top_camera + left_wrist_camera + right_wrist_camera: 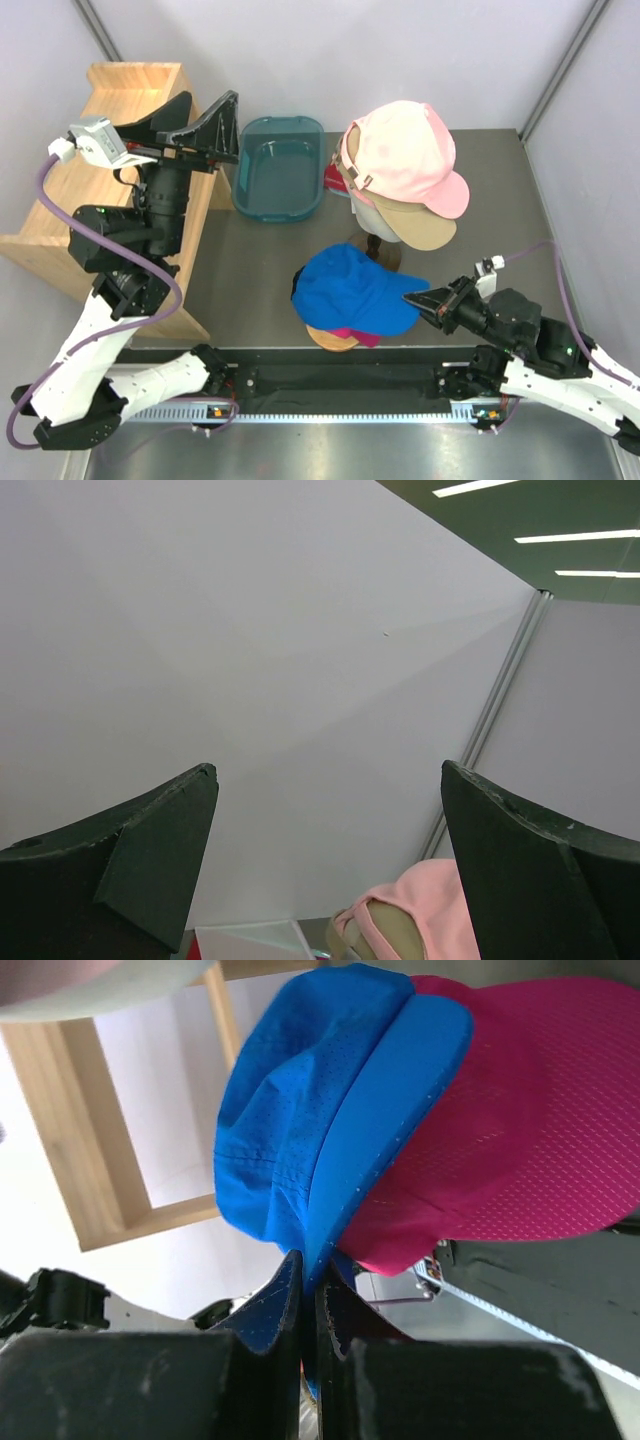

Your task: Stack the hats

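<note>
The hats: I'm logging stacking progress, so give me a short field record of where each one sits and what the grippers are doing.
pink cap: on top of the tan cap, back right in the top view
blue cap: lying over the magenta cap, near centre
right gripper: shut on the blue cap's brim
left gripper: open, empty, raised by the wooden shelf
stacks: two pairs, not yet combined
</note>
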Controlling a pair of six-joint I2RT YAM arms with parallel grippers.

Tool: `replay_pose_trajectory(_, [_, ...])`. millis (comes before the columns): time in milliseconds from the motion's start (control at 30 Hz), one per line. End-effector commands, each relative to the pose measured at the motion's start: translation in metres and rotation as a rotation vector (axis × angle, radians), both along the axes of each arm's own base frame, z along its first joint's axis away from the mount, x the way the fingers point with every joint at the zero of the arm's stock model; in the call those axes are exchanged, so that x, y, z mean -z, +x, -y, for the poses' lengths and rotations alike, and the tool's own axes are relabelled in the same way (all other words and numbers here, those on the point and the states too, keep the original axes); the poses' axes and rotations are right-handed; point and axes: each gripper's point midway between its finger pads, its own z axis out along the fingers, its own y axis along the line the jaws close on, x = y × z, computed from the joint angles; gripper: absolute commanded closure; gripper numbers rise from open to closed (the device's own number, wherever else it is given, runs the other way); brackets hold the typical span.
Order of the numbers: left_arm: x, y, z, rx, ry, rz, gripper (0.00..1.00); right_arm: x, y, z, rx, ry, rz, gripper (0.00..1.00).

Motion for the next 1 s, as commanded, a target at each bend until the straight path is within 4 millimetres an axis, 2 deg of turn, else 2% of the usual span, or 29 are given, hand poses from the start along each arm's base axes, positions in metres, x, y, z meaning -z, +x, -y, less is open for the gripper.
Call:
replay_pose_trajectory(0, [0.005,0.003,0.001,-0.012,0.014,-0.011,0.03,0.025,-0.005,0.013,0.021,-0.053,-0.058,1.0])
replay_pose_trajectory(67, [0.006,0.004,0.001,-0.017,0.02,-0.014,0.03,0.037,-0.007,0.019,0.035,-0.078,-0.096,1.0])
replay_pose_trajectory(200, [0.01,0.007,0.002,-0.024,0.035,-0.025,0.03,0.048,-0.011,0.026,0.044,-0.093,-0.133,0.98])
replay_pose_trajectory(433, [0.019,0.011,0.007,-0.021,0.055,-0.048,0.02,0.056,-0.012,0.028,0.051,-0.109,-0.162,0.91])
replay_pose_trajectory(533, [0.02,0.012,0.009,-0.02,0.066,-0.05,0.02,0.049,-0.01,0.029,0.057,-0.126,-0.14,0.74])
replay_pose_trajectory(567, [0.021,0.013,0.01,-0.022,0.07,-0.052,0.02,0.048,-0.008,0.031,0.063,-0.144,-0.123,0.57])
replay_pose_trajectory(633, [0.022,0.014,0.01,-0.027,0.087,-0.053,0.02,0.043,-0.006,0.033,0.07,-0.172,-0.114,0.42])
replay_pose_trajectory(667, [0.023,0.014,0.011,-0.023,0.094,-0.054,0.02,0.048,-0.004,0.037,0.083,-0.22,-0.111,0.28])
replay_pose_trajectory(767, [0.027,0.016,0.014,-0.025,0.112,-0.062,0.02,0.043,0.002,0.045,0.114,-0.275,-0.078,0.08])
replay_pose_trajectory(867, [0.033,0.018,0.016,-0.028,0.136,-0.074,0.02,0.038,0.009,0.054,0.162,-0.312,-0.053,0.0])
replay_pose_trajectory(967, [0.043,0.023,0.02,-0.028,0.17,-0.106,0.02,0.034,0.017,0.063,0.218,-0.345,-0.038,0.0])
